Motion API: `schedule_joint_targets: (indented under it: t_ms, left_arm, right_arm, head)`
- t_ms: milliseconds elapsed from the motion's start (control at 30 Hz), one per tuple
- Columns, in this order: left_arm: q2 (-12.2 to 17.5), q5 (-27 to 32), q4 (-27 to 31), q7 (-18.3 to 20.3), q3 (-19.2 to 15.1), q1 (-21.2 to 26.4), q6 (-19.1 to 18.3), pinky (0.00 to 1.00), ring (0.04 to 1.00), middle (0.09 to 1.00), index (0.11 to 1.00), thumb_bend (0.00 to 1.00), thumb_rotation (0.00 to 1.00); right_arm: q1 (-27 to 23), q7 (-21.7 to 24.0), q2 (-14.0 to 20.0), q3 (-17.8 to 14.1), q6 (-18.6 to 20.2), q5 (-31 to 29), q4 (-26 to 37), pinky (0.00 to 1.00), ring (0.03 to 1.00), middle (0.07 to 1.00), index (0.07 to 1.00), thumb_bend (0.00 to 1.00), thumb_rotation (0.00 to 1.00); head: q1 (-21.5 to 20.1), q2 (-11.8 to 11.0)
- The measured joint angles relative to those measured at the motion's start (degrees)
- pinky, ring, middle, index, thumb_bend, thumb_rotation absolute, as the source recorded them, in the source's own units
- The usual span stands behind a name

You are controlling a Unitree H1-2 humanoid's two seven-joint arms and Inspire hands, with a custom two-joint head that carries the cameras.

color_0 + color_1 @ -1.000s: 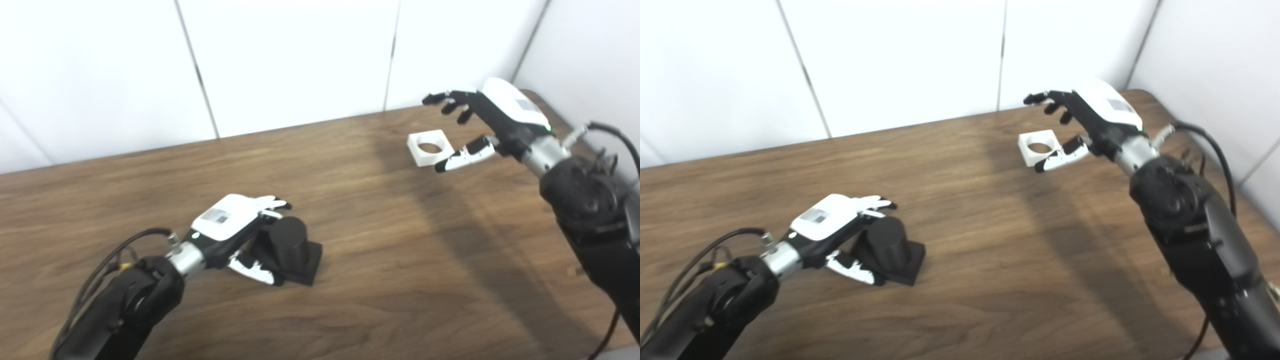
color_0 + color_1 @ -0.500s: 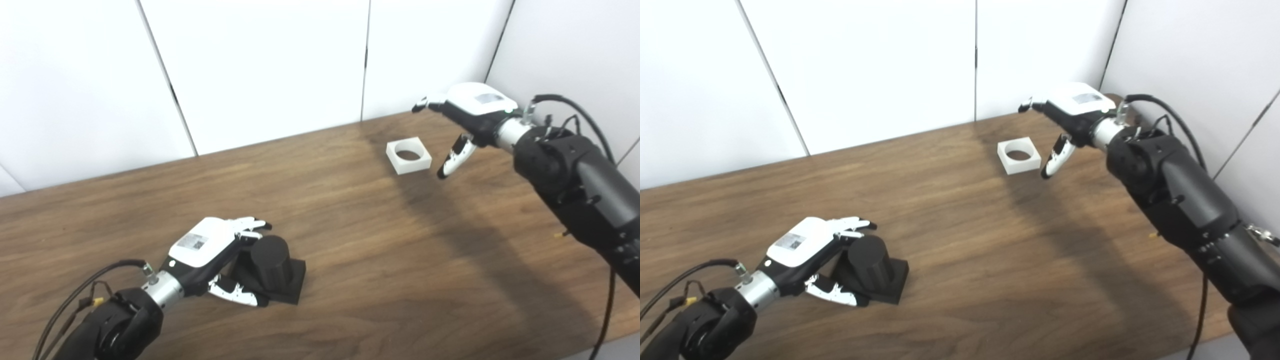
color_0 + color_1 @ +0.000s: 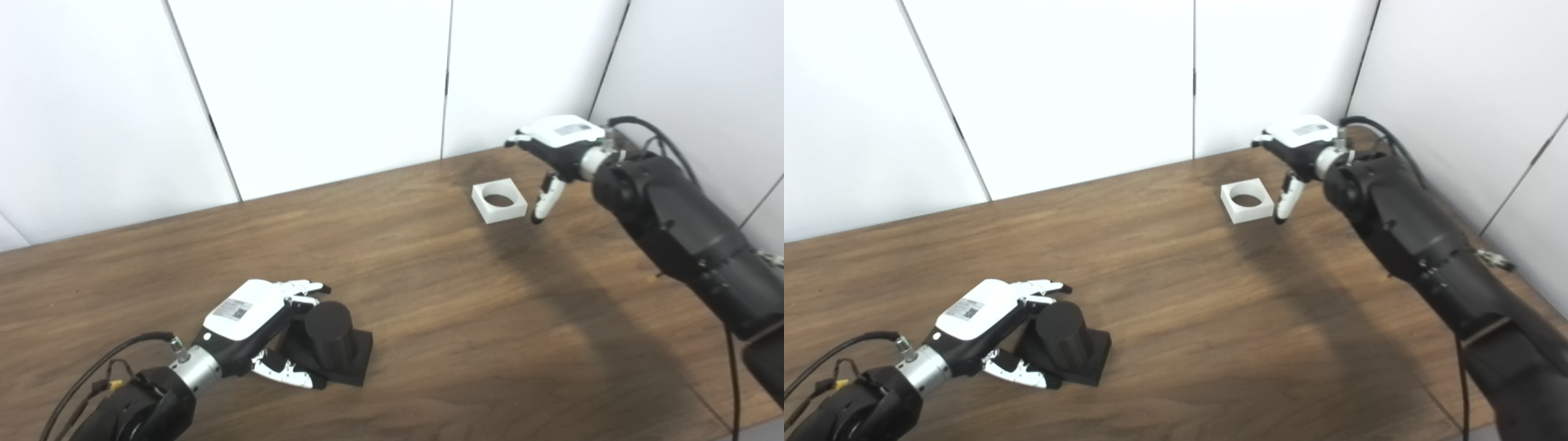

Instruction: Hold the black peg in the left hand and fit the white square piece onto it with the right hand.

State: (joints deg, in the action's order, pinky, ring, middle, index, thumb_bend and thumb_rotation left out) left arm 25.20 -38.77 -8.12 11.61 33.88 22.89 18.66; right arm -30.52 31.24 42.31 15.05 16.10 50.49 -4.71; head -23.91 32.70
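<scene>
The black peg (image 3: 329, 331), a short cylinder on a square black base, rests on the wooden table (image 3: 429, 294) at the front left. My left hand (image 3: 251, 312) cups it from the left, fingers spread behind the cylinder and thumb (image 3: 288, 376) in front of the base, not closed on it. The white square piece (image 3: 507, 214) with a round hole lies flat at the far right. My right hand (image 3: 560, 138) hovers open just right of it, palm down. Its thumb (image 3: 544, 199) hangs beside the piece's right edge.
White wall panels (image 3: 318, 86) stand right behind the table's far edge and along its right side, close to my right arm (image 3: 674, 226). Bare wood stretches between the peg and the white piece.
The camera has shifted. My right hand has turned palm down and its thumb now points down beside the white piece. My left hand stays around the peg.
</scene>
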Motion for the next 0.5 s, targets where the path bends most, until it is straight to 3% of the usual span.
schedule_joint_targets:
  t_ms: [167, 500]
  left_arm:
    - [0.0, 0.08, 0.03, -0.02, -0.03, -0.14, 0.08, 0.82, 0.884, 0.882, 0.491, 0.52, 0.06]
    - [0.09, 0.12, 0.35, 0.08, -0.15, -0.24, -0.03, 0.82, 0.895, 0.885, 0.491, 0.52, 0.06]
  right_arm:
    - [-1.07, 0.01, -2.19, 2.41, -0.13, 0.56, -3.4, 0.81, 0.919, 0.958, 0.92, 0.89, 0.16]
    - [-4.81, -0.09, -5.17, 4.25, -0.09, 0.78, -9.68, 0.81, 0.918, 0.948, 0.917, 0.85, 0.12]
  head:
    - [0.44, 0.0]
    - [0.7, 0.09]
